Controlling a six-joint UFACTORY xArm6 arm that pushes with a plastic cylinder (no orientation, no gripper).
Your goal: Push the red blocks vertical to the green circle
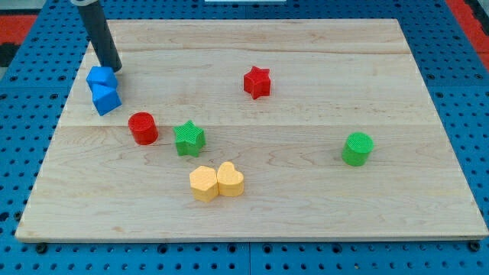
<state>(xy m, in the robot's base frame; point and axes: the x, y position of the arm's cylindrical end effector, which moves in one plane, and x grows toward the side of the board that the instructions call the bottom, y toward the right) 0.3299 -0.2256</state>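
Note:
A red star block lies near the view's top centre. A red cylinder block lies left of centre, beside a green star block. The green circle block stands at the view's right. My tip is at the view's top left, touching or just above the upper of two blue blocks. It is far from both red blocks.
Two yellow blocks, a hexagon and a heart, sit touching below the green star. The wooden board lies on a blue perforated table. The two blue blocks touch each other near the board's left edge.

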